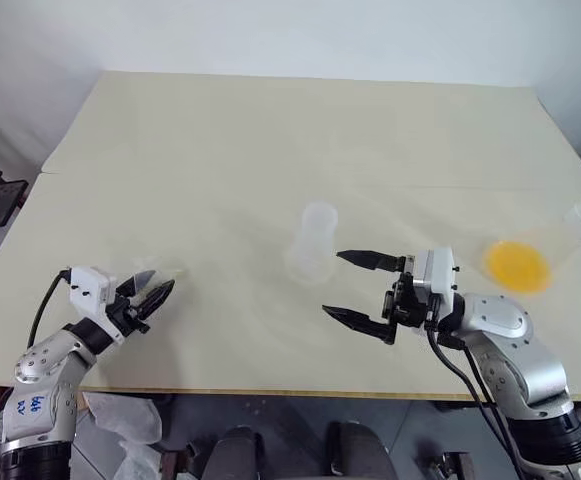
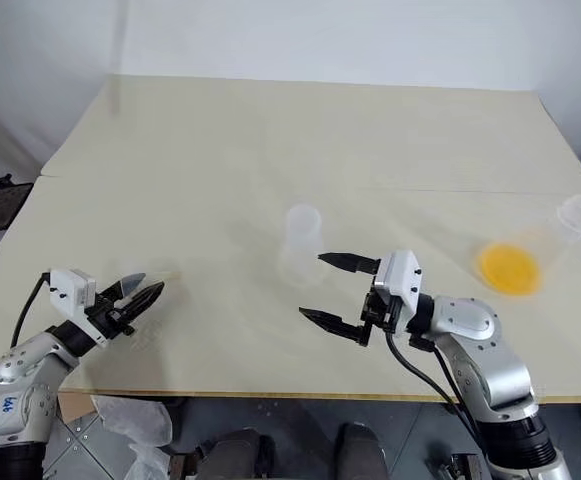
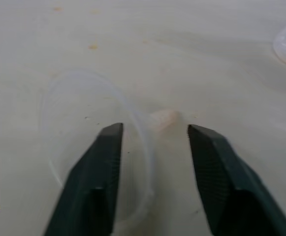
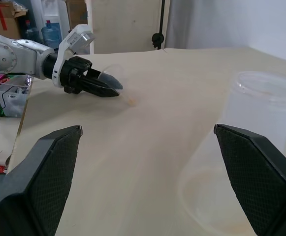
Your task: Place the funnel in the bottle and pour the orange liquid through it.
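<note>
Where the pale cream surface [image 1: 270,130] meets the white wall, it is matte and smooth, faintly stained, with a seam running across its far half. The bottle [image 1: 313,241], translucent plastic that widens toward its base, stands upright near the middle. The orange liquid [image 1: 517,265] lies as a bright shallow pool in a large clear cone-shaped vessel [image 1: 570,235] standing upright at the right edge. The funnel [image 3: 91,142], a thin, nearly invisible clear cup, lies on its side at the left. The left gripper [image 1: 153,291] has its jaws part-closed astride the funnel's rim. The right gripper [image 1: 355,288], jaws wide and empty, hovers just beside the bottle.
</note>
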{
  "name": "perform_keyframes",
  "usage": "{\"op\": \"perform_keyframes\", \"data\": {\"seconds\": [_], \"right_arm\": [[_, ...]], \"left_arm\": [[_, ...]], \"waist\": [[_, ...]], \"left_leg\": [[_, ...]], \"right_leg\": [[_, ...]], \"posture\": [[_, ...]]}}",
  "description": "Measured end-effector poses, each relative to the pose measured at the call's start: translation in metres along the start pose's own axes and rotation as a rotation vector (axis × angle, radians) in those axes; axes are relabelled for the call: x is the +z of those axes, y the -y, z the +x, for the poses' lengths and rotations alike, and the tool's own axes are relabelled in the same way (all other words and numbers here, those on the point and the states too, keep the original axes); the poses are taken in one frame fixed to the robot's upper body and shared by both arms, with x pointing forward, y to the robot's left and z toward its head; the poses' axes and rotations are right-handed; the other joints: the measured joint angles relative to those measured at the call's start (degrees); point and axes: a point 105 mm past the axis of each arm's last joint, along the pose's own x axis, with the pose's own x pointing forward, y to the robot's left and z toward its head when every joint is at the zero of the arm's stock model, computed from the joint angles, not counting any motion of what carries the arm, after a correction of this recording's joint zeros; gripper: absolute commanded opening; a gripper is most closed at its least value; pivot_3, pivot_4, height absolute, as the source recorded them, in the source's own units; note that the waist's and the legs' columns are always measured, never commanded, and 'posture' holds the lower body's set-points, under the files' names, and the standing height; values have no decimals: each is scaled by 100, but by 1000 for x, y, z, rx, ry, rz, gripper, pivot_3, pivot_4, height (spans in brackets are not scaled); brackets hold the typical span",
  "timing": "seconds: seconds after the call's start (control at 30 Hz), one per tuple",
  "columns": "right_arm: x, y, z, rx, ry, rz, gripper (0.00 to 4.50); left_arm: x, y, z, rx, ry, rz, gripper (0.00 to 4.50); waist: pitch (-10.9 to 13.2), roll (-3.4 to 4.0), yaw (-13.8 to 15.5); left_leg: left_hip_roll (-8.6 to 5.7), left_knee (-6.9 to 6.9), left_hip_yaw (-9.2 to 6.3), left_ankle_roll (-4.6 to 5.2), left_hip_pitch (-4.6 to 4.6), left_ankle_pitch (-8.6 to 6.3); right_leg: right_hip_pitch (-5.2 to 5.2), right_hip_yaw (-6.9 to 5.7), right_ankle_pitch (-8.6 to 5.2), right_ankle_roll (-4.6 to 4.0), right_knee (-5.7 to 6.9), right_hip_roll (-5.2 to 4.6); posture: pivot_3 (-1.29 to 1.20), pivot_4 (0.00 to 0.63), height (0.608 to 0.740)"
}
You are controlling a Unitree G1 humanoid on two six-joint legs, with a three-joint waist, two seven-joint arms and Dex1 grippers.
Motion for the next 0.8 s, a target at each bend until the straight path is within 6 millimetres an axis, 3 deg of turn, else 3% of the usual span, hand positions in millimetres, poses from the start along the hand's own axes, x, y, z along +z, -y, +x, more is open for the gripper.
{"op": "perform_keyframes", "data": {"seconds": [0.13,0.3,0.43,0.6,0.8], "right_arm": [[0,-2,-1,-5,-7,-10,4500],[-5,-2,-9,-43,-31,4,4500],[-2,0,-21,-109,-40,-11,4500],[2,9,-40,-284,-15,-4,4500],[2,10,-54,-448,24,27,4500]], "left_arm": [[4,-1,2,-10,11,4,10],[26,0,7,-80,67,34,10],[73,9,21,-218,147,147,10],[159,57,55,-549,269,420,10],[208,113,88,-932,251,660,10]], "waist": [[0,0,1],[0,-1,7],[1,-1,27],[0,-2,97],[0,-2,79]], "left_leg": [[0,0,-1,0,0,0],[0,1,-3,0,-4,0],[-2,2,-7,0,-7,0],[-9,5,15,0,-16,0],[-7,-2,44,-4,-21,2]], "right_leg": [[0,-1,0,0,0,0],[-1,-2,0,0,-1,0],[0,-5,0,0,-1,-1],[-2,-18,0,0,0,0],[-12,-26,0,0,-1,8]], "posture": [[0,150,740],[0,150,740],[0,150,740],[0,150,740],[0,150,740]]}}
